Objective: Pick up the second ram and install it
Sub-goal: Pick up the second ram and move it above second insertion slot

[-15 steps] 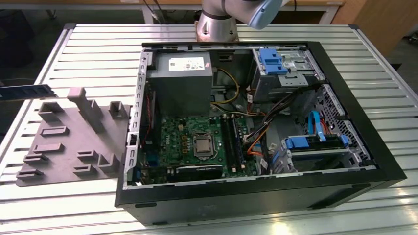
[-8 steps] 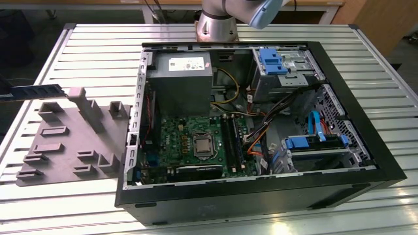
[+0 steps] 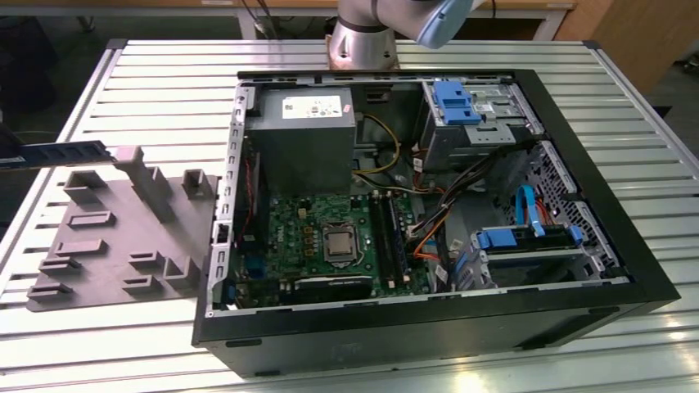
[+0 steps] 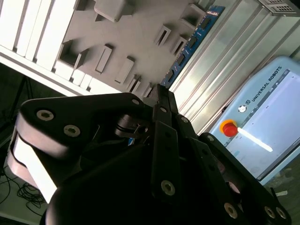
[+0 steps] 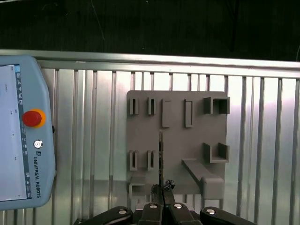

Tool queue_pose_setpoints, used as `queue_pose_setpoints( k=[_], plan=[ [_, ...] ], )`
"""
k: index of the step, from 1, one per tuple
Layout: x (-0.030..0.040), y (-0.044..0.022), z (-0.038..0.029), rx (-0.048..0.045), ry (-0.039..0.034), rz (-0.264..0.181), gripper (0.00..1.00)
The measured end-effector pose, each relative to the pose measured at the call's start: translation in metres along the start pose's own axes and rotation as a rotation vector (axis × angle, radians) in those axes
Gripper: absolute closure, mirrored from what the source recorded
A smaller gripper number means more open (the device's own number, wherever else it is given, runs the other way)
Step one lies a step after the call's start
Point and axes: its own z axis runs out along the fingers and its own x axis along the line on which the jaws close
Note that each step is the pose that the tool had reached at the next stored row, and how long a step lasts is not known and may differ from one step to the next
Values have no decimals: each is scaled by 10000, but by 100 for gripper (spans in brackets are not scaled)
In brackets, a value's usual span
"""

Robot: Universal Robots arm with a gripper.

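Claw [image 5: 162, 191] clamped tight on second ram [image 5: 161, 157], stick jutting ahead, apparently above gray fixture [image 5: 187, 143].

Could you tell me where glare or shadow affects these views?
Exterior view: glare streaks the slatted table near the computer case, whose inside is dim. First wrist view: the slats shine, and the second ram, edge-on in the hand, reads as a dark line. Second wrist view: the hand looks dark.
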Motion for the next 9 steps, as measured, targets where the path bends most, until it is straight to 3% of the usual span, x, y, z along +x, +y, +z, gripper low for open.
queue_pose_setpoints(
  k=[9],
  plan=[
    [0,-28,1,-1,0,0,89]
  ],
)
